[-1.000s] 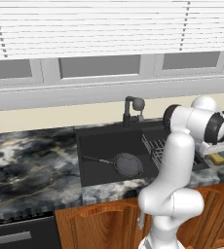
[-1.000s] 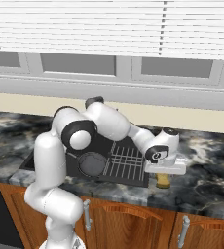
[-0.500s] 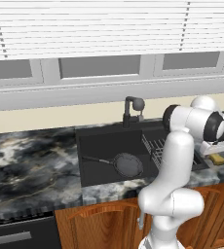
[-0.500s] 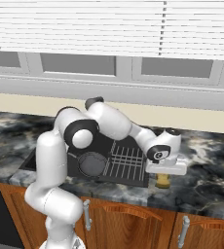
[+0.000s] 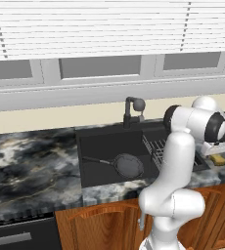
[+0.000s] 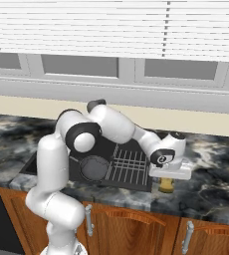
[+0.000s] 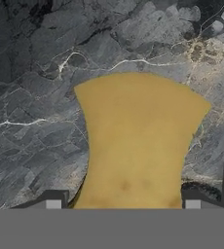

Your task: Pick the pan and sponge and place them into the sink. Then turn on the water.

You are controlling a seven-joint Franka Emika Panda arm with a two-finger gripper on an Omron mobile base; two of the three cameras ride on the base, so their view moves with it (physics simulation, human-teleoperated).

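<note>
The yellow sponge (image 7: 138, 141) lies on the marble counter just right of the sink; it also shows as a small yellow block (image 5: 218, 160) (image 6: 166, 185) under the hand. My gripper (image 7: 122, 204) (image 6: 167, 178) points straight down over it and is open, one fingertip (image 7: 54, 200) on each side of the sponge's near end. The dark grey pan (image 5: 129, 165) (image 6: 94, 168) rests flat on the bottom of the black sink (image 5: 100, 146), handle pointing left. No stream of water shows at the black faucet (image 5: 132, 110).
A wire dish rack (image 5: 156, 146) (image 6: 129, 164) fills the sink's right part, between the pan and the sponge. The marble counter (image 5: 31, 166) stretches to the left and the right (image 6: 211, 174). Wooden cabinet doors (image 6: 136, 229) run below, and a window with blinds stands behind.
</note>
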